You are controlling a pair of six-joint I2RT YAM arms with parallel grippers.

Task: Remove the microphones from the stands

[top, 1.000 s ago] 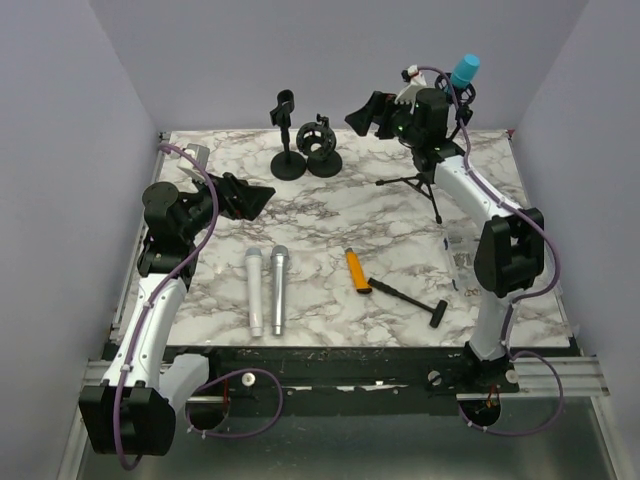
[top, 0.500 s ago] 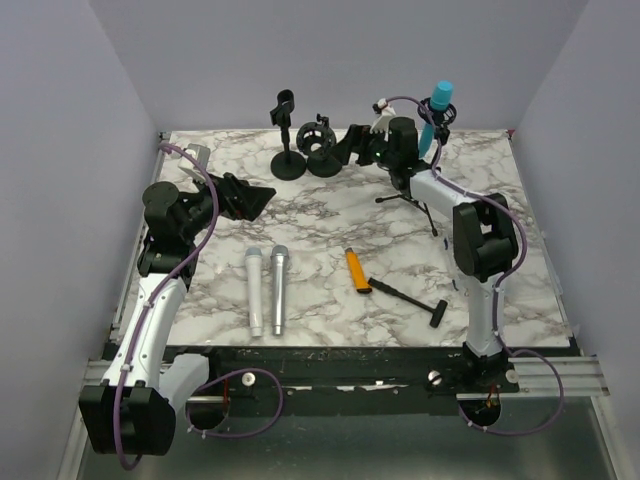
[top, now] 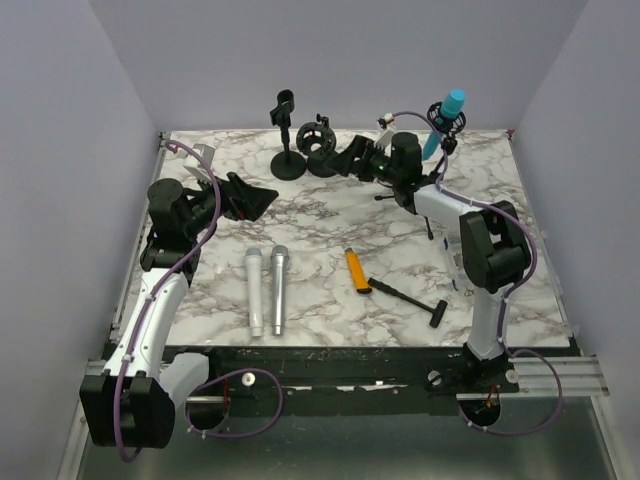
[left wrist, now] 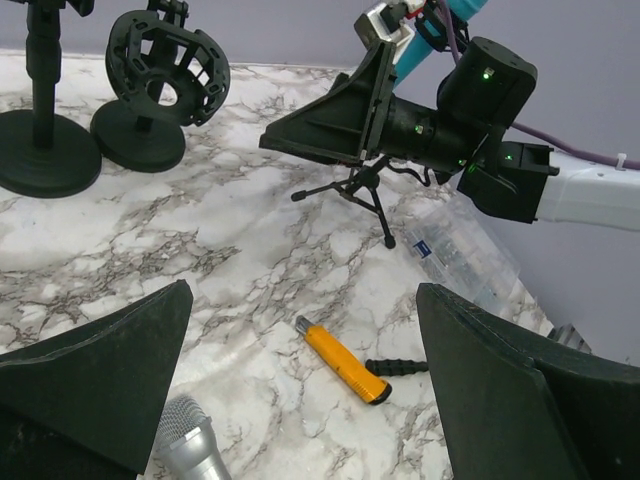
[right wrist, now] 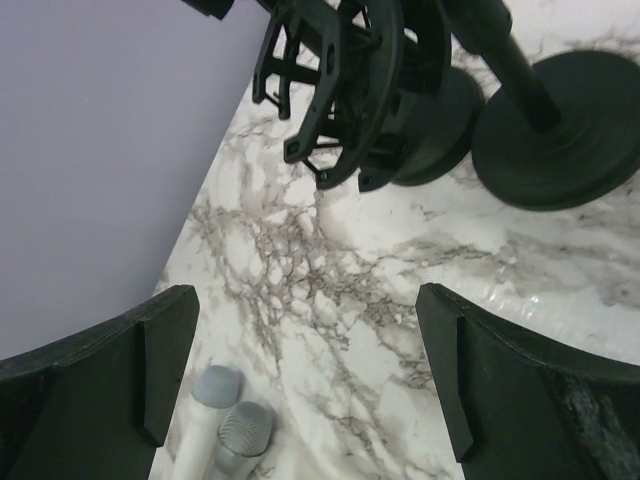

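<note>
Presently the cyan-headed microphone [top: 447, 108] sits tilted, head up, on the black tripod stand [left wrist: 366, 183] at rear right. The nearer right gripper [top: 342, 160], spread and empty, apparently points leftward, away from it.

A cyan microphone [top: 453, 101] sits in its stand [left wrist: 368, 183], near the far edge of the marble surface [top: 300, 215], toward the far right corner. It is tilted, with its head up and leaning to the right and its middle held in a round black cage mount. The stand is a small black tripod with thin legs spread on the surface; its upper part is largely hidden.
</note>
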